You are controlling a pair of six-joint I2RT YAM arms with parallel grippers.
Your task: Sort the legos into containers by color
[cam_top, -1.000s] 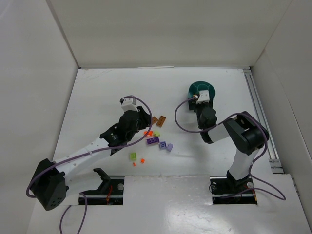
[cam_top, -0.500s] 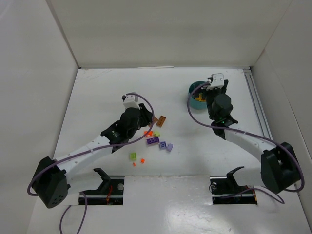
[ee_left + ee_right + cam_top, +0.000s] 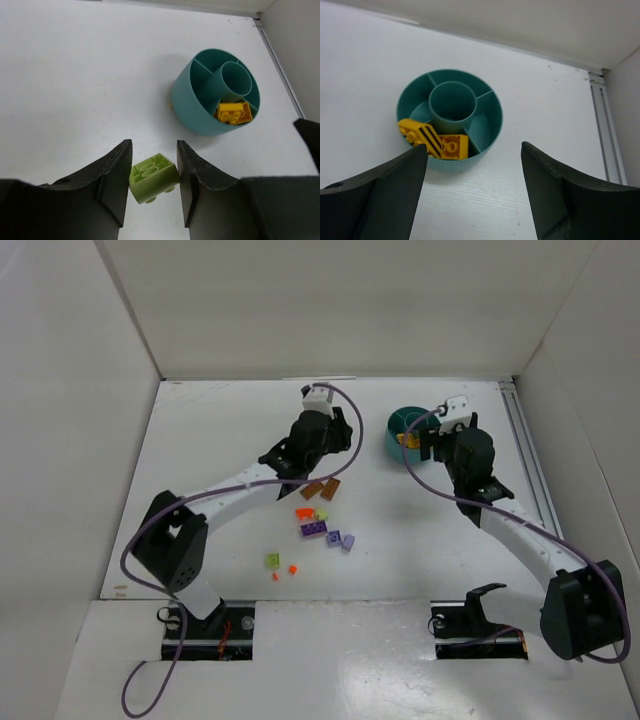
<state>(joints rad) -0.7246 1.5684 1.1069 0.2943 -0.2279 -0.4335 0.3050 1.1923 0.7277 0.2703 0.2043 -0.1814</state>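
Light green lego [image 3: 154, 177] is pinched in the left tool [image 3: 153, 162], teal dish [image 3: 192, 107] ahead to its right; right tool [image 3: 474, 150] gapes wide, dish with yellow legos [image 3: 451, 146] straight ahead.

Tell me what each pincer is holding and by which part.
The left pincer clamps a light green lego by its two opposite sides. The right pincer stands open, holding nothing.

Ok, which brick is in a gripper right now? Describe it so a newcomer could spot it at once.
Start at the round teal dish toward the far right of the table; the left gripper hangs just left of it. Pinched in it is a light green brick. It is the only one held: the yellow bricks lie in the dish, the loose bricks mid-table.
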